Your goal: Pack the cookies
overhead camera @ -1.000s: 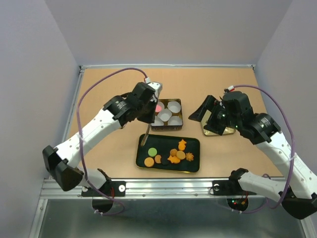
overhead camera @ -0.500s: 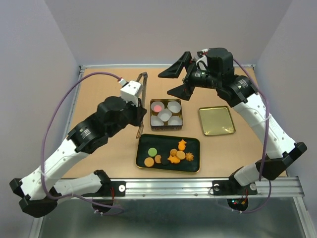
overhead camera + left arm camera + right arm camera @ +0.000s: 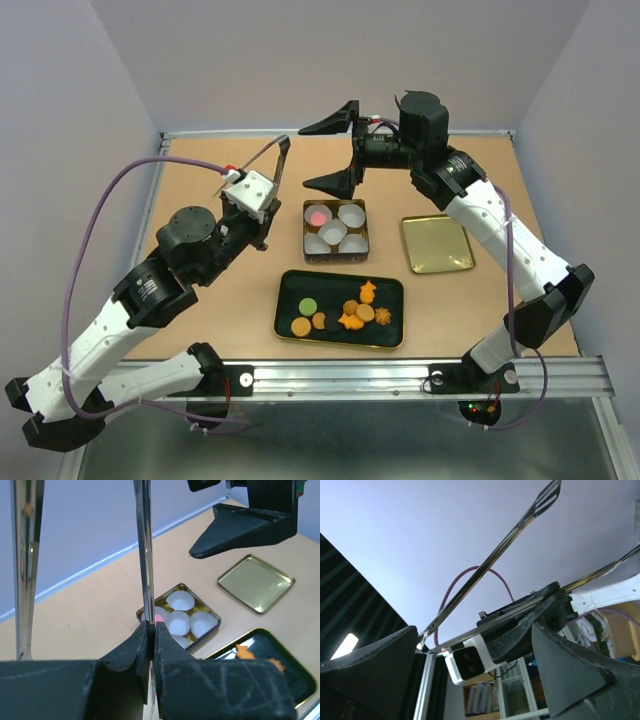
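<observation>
Several cookies point(image 3: 343, 310), orange, green and dark, lie on a black tray point(image 3: 290, 297); an orange one point(image 3: 243, 651) shows in the left wrist view. One pink cookie point(image 3: 318, 214) sits in a paper cup of the square tin point(image 3: 362, 240). My left gripper point(image 3: 266, 212) is raised left of the tin, shut on one arm of metal tongs point(image 3: 145, 555). My right gripper point(image 3: 307, 157) hangs open high above the tin's far side, pointing left at the tongs point(image 3: 510, 540), with nothing between its fingers.
The tin's gold lid point(image 3: 437, 243) lies flat to the right of the tin. White paper cups point(image 3: 180, 600) fill the tin's other places. Walls enclose the table on three sides, and the arms' bases stand on the near rail.
My left arm rose and drew back left, lifting the tongs away from the tin. My right arm swung from the lid up to the back centre, facing the tongs.
</observation>
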`<move>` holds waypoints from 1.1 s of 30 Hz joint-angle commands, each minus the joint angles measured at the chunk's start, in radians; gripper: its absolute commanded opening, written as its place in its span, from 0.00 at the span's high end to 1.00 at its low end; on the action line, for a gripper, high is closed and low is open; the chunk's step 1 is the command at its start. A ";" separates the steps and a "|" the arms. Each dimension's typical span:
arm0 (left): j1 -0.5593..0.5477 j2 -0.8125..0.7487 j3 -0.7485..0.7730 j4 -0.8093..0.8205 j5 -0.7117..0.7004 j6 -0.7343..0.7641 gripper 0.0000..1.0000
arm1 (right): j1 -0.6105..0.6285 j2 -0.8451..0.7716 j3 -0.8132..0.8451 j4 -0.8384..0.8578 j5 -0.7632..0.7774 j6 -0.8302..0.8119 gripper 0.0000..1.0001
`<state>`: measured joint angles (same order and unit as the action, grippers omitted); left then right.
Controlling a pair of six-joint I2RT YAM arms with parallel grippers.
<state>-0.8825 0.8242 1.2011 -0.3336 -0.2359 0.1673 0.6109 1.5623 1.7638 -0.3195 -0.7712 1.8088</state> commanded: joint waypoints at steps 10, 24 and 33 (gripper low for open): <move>-0.055 0.044 0.025 0.051 0.030 0.356 1.00 | 0.046 0.022 0.034 0.192 -0.168 0.199 0.00; -0.073 0.052 0.018 0.074 -0.005 0.564 1.00 | 0.139 -0.012 -0.023 0.194 -0.231 0.207 0.03; -0.073 0.039 -0.023 0.128 -0.040 0.594 1.00 | 0.147 0.015 0.000 0.198 -0.237 0.195 0.51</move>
<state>-0.9493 0.8814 1.1904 -0.3042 -0.2535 0.7250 0.7414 1.5887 1.7367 -0.1764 -0.9802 2.0010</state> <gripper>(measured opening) 0.153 0.559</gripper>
